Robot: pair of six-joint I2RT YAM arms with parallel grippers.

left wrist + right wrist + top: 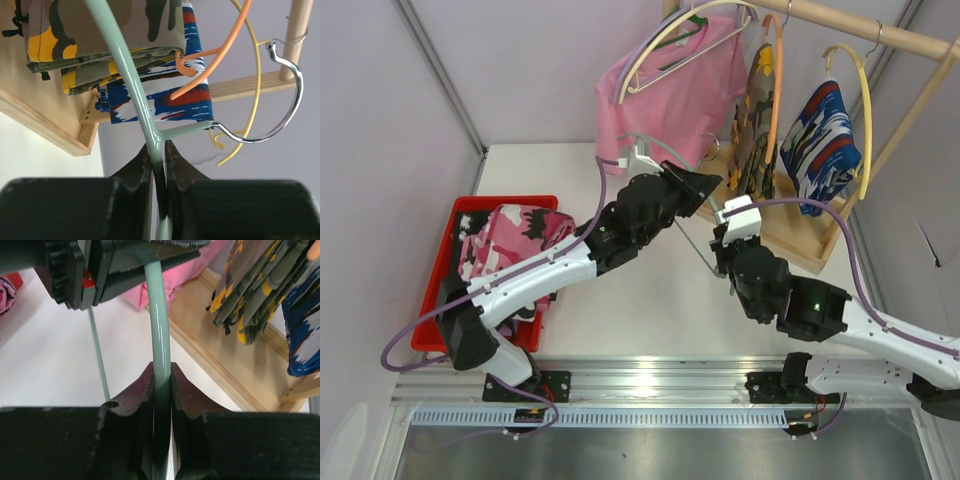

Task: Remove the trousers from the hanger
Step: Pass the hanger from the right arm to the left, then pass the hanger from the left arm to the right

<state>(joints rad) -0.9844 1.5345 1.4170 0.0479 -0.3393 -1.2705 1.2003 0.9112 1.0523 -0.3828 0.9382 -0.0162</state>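
- Left tool (703, 186) and right tool (722, 218) are both clenched on the rod of the bare mint hanger (692, 243), mid-frame. No cloth on it.
- Pink-and-black camouflage trousers (510, 232) lie heaped in the red bin (505, 202), left of frame, on the tabletop (650, 300).
- Yellow-olive camouflage trousers (757, 115) on the orange hanger (780, 80), and blue, white and red trousers (820, 140) on the yellow hanger (867, 110). Both hang long axis down from the wooden rack (860, 30), up and right of the tools.
- Right arm is nearer. The olive pair looks the likely next target, once the mint hanger is let go.
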